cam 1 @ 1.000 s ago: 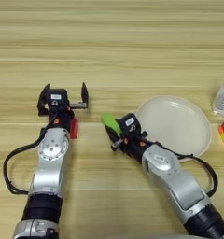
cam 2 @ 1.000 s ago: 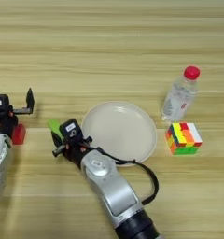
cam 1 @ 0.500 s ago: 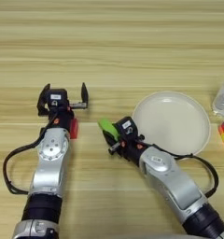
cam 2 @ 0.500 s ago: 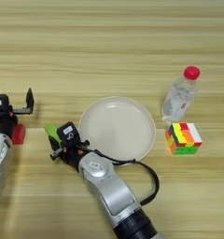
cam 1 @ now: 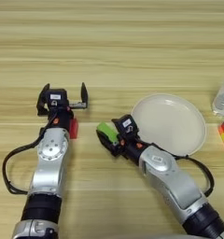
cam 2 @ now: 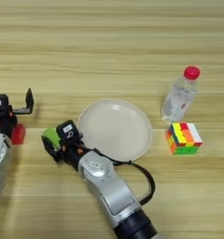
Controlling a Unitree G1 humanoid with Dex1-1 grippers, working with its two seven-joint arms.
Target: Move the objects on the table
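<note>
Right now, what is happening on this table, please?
The right gripper has opened around the green block just left of the white plate, low over the table. The left gripper is further left with its jaws open, and the red block lies beside its arm. The cube and a bottle stand right of the plate.

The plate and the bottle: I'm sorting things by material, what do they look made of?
The plate looks like matte white plastic or melamine, showing an even surface without glare. The bottle looks like clear thin plastic, see-through with a red cap; neither is certain.
</note>
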